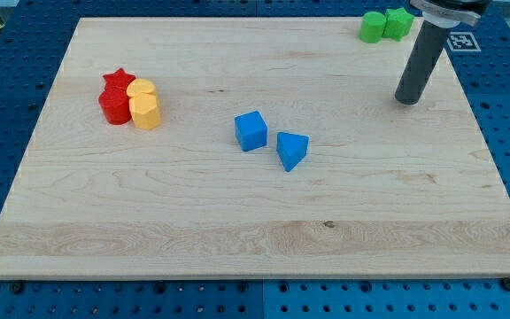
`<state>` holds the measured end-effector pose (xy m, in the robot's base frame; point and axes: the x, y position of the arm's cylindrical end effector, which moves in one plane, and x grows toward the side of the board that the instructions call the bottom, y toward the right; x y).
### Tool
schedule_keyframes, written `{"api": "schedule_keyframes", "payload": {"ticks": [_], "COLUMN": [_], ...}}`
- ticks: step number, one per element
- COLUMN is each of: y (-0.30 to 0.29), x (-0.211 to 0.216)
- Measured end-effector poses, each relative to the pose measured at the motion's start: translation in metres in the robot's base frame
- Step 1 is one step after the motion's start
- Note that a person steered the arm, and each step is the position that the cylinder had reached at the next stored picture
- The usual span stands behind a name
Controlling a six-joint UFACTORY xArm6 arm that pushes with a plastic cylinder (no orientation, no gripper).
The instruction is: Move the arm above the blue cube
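My tip (pixel 407 100), the lower end of a straight dark rod, is resting on the pale wooden table (pixel 237 239) toward the view's upper right, well apart from the blue cube (pixel 251 131), which is sitting near the middle. There is no pincer on this arm, so nothing is being grasped. A blue triangular block (pixel 292 150) is lying just beside the cube on the view's right. Red blocks (pixel 114 98) and yellow blocks (pixel 144 105) are clustering together at the view's left, touching. Two green blocks (pixel 386 25) are sitting near the top edge, just left of the rod.
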<state>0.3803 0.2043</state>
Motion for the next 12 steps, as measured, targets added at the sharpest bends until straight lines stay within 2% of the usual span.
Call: {"api": "schedule_keyframes", "payload": {"ticks": [3,7,12], "y": [-0.107,-0.208,-0.220], "x": [0.003,0.003,0.003]}}
